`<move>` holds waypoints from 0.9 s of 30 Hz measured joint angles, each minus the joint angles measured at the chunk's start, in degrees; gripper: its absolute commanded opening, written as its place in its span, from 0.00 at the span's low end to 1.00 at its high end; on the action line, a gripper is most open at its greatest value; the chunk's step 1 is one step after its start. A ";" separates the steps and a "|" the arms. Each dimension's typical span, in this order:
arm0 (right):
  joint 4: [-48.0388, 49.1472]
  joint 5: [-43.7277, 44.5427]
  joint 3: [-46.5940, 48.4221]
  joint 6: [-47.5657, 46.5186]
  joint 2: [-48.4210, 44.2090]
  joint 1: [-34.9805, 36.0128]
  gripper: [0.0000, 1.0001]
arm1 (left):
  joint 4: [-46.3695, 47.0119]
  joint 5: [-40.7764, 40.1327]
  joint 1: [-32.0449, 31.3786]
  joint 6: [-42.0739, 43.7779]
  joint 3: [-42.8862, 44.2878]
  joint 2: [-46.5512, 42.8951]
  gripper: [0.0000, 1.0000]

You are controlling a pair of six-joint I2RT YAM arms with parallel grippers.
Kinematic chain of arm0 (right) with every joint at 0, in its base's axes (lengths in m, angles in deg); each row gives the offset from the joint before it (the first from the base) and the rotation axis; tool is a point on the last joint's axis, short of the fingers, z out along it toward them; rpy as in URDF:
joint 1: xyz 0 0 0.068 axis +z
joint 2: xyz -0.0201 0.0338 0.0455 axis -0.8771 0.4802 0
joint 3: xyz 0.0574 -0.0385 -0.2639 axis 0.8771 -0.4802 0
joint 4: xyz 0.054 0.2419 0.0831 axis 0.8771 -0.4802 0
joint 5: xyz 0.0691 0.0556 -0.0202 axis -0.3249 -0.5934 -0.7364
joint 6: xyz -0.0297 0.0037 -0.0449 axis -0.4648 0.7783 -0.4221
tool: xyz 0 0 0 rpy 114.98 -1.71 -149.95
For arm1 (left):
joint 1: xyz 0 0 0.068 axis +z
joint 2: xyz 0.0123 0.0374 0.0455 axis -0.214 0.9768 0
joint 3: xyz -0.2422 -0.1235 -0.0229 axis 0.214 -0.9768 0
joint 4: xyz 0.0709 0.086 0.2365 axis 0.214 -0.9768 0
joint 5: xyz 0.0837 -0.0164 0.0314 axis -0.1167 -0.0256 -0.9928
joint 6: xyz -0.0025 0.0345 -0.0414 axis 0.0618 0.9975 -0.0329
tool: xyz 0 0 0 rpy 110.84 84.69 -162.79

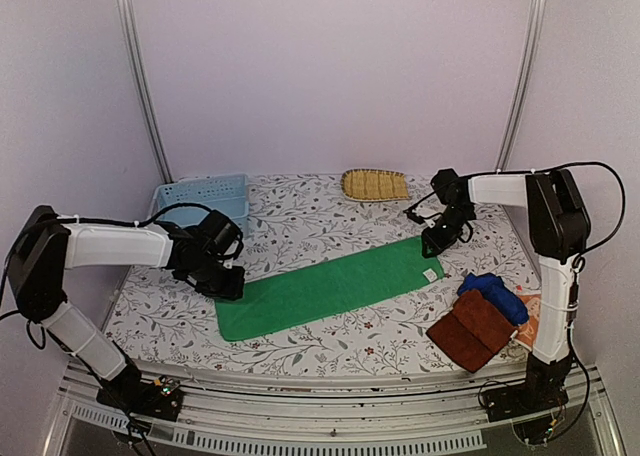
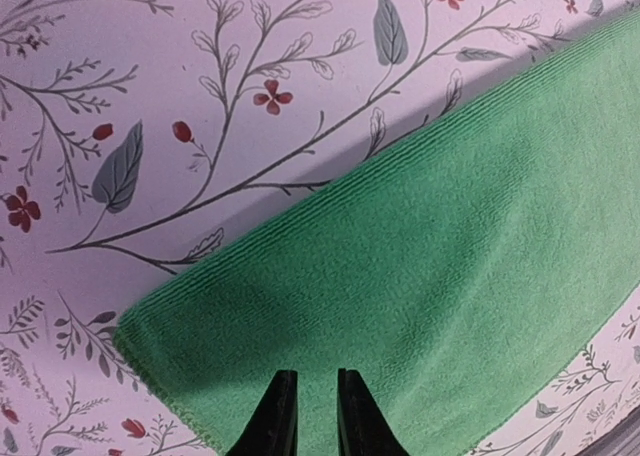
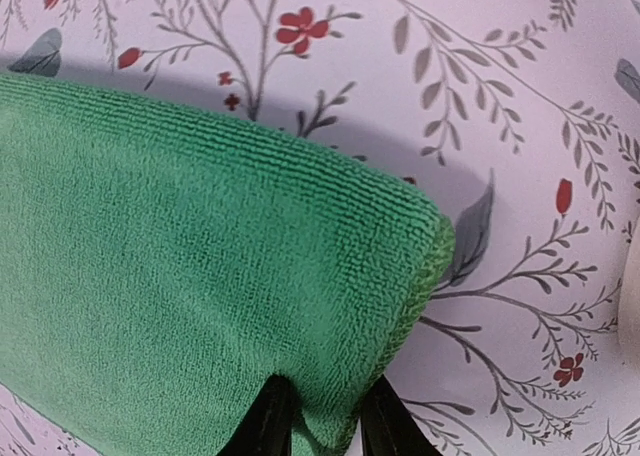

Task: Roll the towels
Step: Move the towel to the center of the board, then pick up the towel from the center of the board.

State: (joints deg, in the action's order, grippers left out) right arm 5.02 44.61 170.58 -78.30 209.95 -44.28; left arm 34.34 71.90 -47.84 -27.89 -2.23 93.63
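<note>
A long green towel (image 1: 330,286) lies flat and slanting across the middle of the table. My left gripper (image 1: 225,279) is just above its left end. In the left wrist view the fingers (image 2: 283,416) stand a narrow gap apart just above the green towel (image 2: 430,256), with no cloth in the gap at the left gripper (image 2: 317,378). My right gripper (image 1: 437,241) is at the far right end. There the green towel's (image 3: 200,276) corner bunches up between the two fingers of the right gripper (image 3: 326,388). A reddish-brown towel (image 1: 475,328) and a blue towel (image 1: 495,294) lie near the right arm's base, over a sliver of orange towel (image 1: 531,319).
A pale blue perforated basket (image 1: 205,198) stands at the back left, just behind my left arm. A yellow woven straw tray (image 1: 375,184) lies at the back centre. The flowered tablecloth (image 1: 300,216) covers the table, and grey walls close it in.
</note>
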 measured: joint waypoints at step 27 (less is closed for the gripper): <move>-10.05 -24.00 4.17 0.72 -1.97 -4.33 0.03 | -0.39 -2.49 0.00 0.55 0.11 0.00 0.16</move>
State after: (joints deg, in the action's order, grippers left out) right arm -5.04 20.61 174.75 -77.57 207.98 -48.61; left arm 33.95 69.41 -47.84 -27.34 -2.12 93.63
